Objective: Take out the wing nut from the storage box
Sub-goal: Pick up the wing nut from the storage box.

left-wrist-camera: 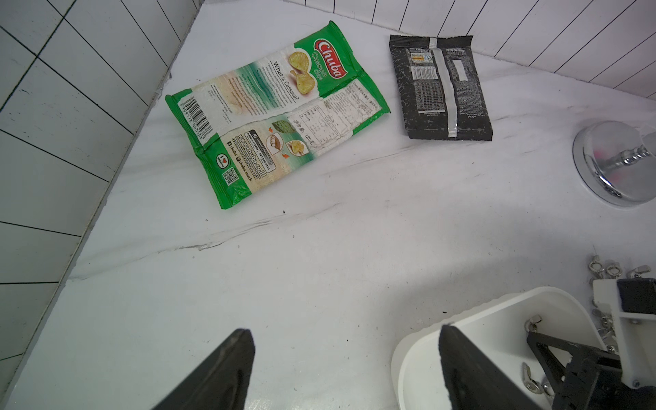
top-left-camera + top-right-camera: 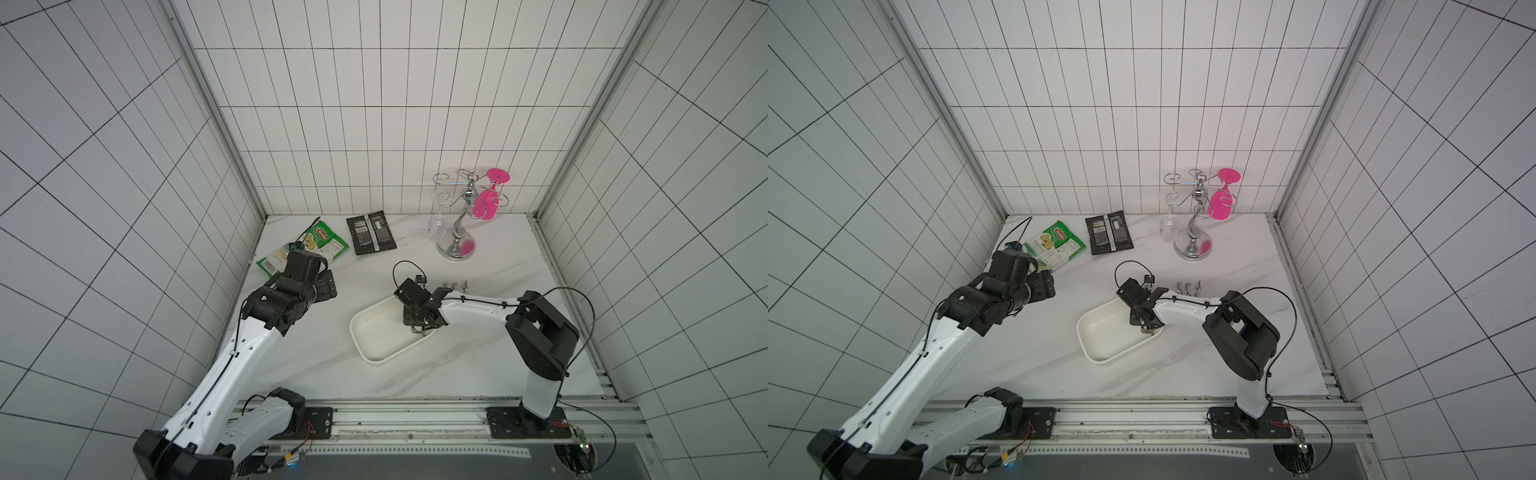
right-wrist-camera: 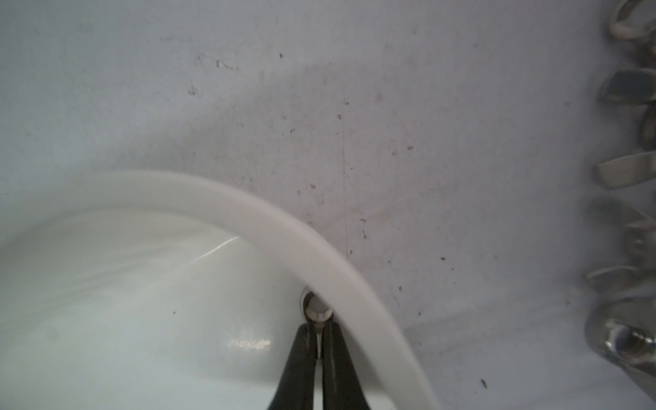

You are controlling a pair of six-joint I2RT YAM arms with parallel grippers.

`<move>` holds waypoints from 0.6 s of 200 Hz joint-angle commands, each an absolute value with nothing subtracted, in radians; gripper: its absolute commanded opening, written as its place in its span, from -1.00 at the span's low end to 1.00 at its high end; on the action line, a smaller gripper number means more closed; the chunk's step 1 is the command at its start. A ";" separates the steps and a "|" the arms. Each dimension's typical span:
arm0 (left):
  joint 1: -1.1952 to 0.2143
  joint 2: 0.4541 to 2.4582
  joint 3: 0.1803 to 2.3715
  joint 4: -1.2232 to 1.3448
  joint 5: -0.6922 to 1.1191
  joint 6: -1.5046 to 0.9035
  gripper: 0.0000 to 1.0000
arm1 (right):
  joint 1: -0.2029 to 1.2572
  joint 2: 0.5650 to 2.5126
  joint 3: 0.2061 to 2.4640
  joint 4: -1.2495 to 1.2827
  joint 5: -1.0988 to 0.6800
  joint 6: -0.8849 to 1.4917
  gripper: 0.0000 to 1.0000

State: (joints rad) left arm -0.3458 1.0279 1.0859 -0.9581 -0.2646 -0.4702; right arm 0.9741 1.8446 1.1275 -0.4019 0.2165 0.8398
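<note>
3 loose wing nuts (image 2: 456,284) lie in a row on the worktop (image 2: 316,365), beyond the right jaws in both top views and outside the storage box (image 2: 382,336). The right jaws point down into the box at 1 corner. A small metal piece at their tips is the wing nut (image 2: 417,330). The left jaws hang well apart from the box, over bare worktop.

From the left wrist, the left jaws stand spread and hold nothing, with the box rim (image 1: 408,351) just beside 1 of them. Another nut (image 1: 532,321) lies on the box floor, off to the side of the right jaws.

From the right wrist, the right jaws are pressed almost together on 1 thin wing of the nut (image 3: 316,307). Its threaded barrel sits just ahead of their tips, right against the inner wall below the rim (image 3: 284,220). More nuts (image 3: 624,170) line the worktop out to the side.

That is a pinch on a thin edge, so I judge the lift should go slowly and straight up until the nut clears the rim. Only then should it travel sideways toward the row. A sideways pull this low could catch the wall, tip the box or twist the nut out of the pinch.
</note>
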 commanded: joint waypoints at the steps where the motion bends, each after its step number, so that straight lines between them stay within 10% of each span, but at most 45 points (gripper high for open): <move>1: -0.342 1.014 1.080 -0.945 -0.276 -0.461 0.70 | 0.965 1.841 1.115 -0.404 0.216 0.821 -0.89; 120: -0.342 1.022 1.088 -0.938 -0.264 -0.465 0.70 | 0.860 1.411 0.987 -0.463 0.264 0.727 -1.00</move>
